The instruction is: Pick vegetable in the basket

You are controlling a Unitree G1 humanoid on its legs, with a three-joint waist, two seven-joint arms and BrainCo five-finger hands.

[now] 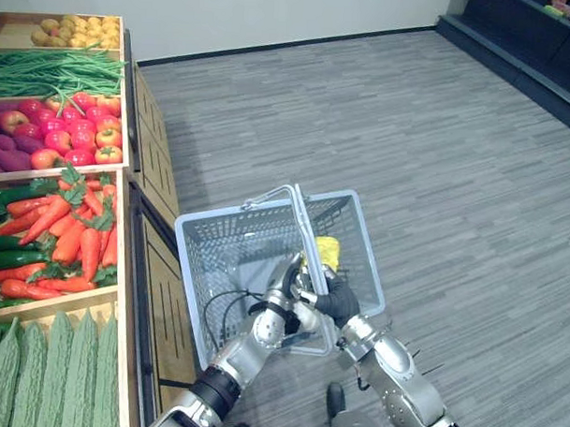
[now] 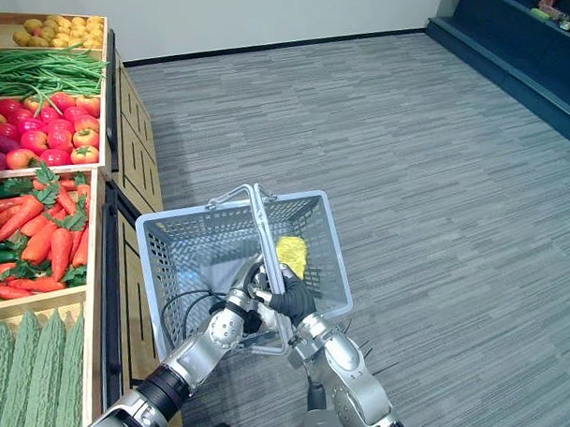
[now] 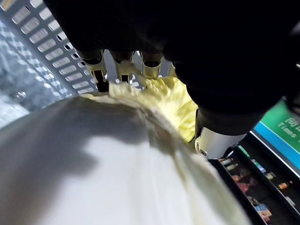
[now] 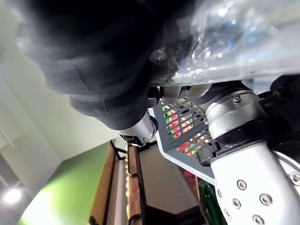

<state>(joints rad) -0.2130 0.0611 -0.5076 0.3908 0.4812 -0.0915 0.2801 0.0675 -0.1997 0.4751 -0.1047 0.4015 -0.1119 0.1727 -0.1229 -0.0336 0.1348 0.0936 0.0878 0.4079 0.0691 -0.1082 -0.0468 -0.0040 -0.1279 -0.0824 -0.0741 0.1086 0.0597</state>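
I saw the grey plastic basket [image 1: 237, 235] in the lower middle of the left eye view, over the grey plank floor [image 1: 409, 134] and just beside the wooden produce stand [image 1: 138, 265] on the left. Its handle [image 1: 301, 223] stood raised and crossed the basket from the far rim to the near rim.

The Chinese cabbage [image 1: 327, 252] was inside the basket, close to the right wall. Its yellow frilly top showed to the right of the handle, and the rest of it was hidden under the two hands. In the left wrist view its pale white body lay directly under the palm.

The left robot hand [image 1: 284, 287] reached into the basket from the lower left. In its wrist view the fingers [image 3: 100, 70] were bent over the far side of the cabbage, so this robot hand was clasping the cabbage.

The right robot hand [image 1: 336, 298] was at the near end of the handle, touching the left one. Its dark cover faced the camera, and I could not tell if it was gripping something or not.

On the stand, from the upper left of the frame to the lower left, I saw potatoes [image 1: 76, 30], green beans [image 1: 56, 70], tomatoes [image 1: 82, 131], carrots [image 1: 74, 234], cucumbers [image 1: 7, 257] and bitter gourds [image 1: 55, 374].
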